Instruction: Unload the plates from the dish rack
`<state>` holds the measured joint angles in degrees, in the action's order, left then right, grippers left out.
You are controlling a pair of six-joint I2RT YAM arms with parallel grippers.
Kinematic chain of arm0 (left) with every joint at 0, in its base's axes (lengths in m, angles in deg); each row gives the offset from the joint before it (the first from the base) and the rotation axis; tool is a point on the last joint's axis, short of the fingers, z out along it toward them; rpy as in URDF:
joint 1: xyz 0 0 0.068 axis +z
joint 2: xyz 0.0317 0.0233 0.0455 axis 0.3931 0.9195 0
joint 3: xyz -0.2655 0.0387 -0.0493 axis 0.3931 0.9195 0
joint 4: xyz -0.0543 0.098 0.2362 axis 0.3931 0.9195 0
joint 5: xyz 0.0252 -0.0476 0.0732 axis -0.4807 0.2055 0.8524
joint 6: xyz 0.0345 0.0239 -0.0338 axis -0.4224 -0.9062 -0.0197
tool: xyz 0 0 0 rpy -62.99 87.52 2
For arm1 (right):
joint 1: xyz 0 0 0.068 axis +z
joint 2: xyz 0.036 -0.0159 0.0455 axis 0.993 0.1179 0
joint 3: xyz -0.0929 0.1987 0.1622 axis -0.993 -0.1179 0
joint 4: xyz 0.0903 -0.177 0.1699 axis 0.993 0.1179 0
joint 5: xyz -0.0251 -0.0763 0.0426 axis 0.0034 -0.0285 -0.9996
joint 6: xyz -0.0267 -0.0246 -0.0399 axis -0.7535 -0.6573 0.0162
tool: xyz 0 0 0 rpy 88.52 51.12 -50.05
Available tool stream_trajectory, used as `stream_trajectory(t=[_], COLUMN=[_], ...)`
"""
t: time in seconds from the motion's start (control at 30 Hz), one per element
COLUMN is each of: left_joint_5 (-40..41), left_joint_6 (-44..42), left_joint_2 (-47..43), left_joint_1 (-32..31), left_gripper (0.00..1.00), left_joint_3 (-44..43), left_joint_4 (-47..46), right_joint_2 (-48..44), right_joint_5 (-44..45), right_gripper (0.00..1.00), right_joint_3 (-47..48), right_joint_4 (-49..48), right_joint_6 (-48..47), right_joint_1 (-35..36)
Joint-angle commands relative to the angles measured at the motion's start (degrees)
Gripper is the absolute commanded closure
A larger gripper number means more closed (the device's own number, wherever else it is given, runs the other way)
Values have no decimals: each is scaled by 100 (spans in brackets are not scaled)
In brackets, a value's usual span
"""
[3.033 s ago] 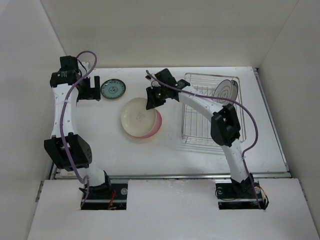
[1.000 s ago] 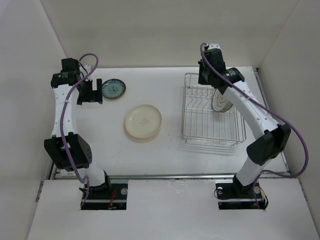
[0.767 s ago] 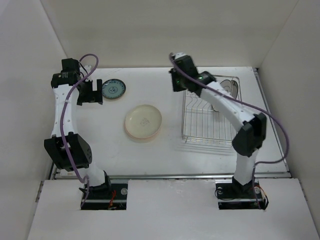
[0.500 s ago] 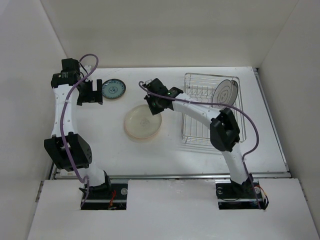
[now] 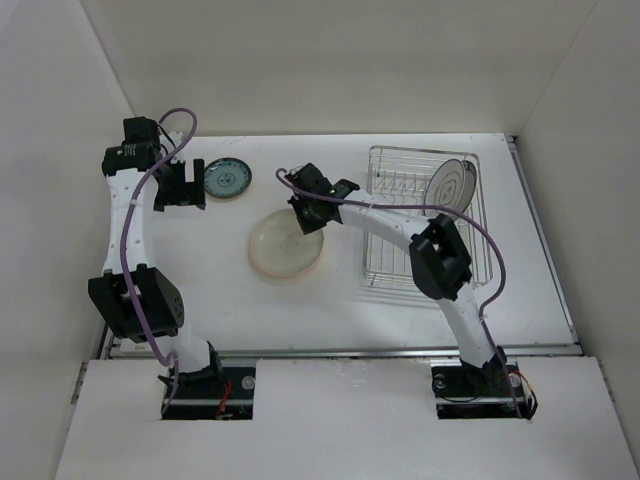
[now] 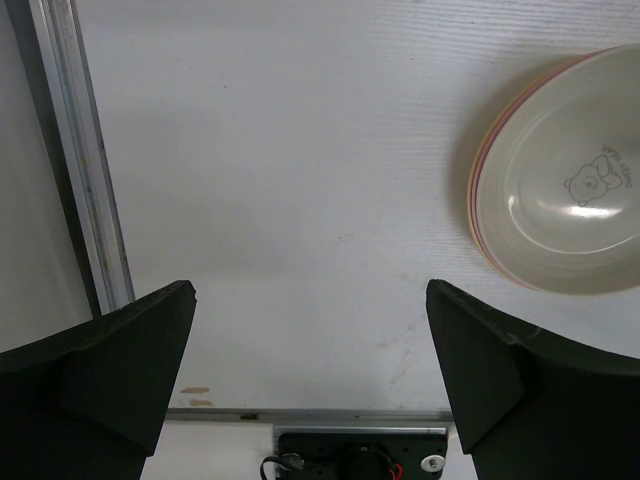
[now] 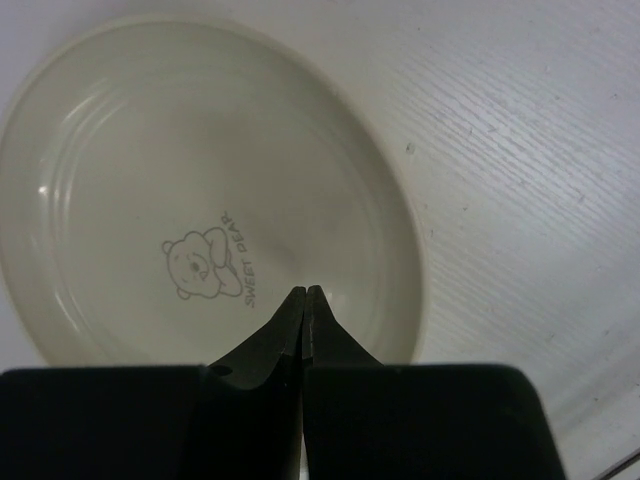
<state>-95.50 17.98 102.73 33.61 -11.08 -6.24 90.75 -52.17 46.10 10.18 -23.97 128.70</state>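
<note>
Nearest, the cream-yellow plate (image 7: 150,180) lies on the pink plate (image 6: 478,190) on the surface, printed "SWEET BEAR" beside a little bear. The right claw (image 7: 303,300) hangs over it pinched shut, holding nothing. I'd lift it clear, then spread it for the white plate (image 5: 452,185) standing in the dish rack (image 5: 400,265). Farther left, the left claw (image 6: 310,300) gapes wide, empty, beside the teal-blue plate (image 5: 227,178).
</note>
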Motion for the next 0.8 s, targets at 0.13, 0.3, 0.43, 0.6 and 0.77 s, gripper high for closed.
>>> stream_trajectory(t=[0.13, 0.3, 0.43, 0.6, 0.77], left_joint_5=[10, 10, 10, 10, 10], left_joint_6=[-11, -11, -11, -64, -64], left_joint_2=[-100, -100, -100, -152, -152], left_joint_1=[-18, -18, -18, -18, -18], left_gripper=[0, 0, 0, 0, 0], left_joint_3=[31, 31, 84, 84, 84], left_joint_4=[94, 94, 94, 94, 94], right_joint_2=[167, 221, 291, 414, 309], right_joint_5=[196, 144, 144, 144, 267], right_gripper=[100, 100, 100, 100, 100], right_joint_3=[122, 122, 122, 122, 192], right_joint_4=[-126, -74, -74, 41, 93], right_joint_6=[87, 87, 87, 140, 140], right_joint_1=[41, 41, 41, 41, 41])
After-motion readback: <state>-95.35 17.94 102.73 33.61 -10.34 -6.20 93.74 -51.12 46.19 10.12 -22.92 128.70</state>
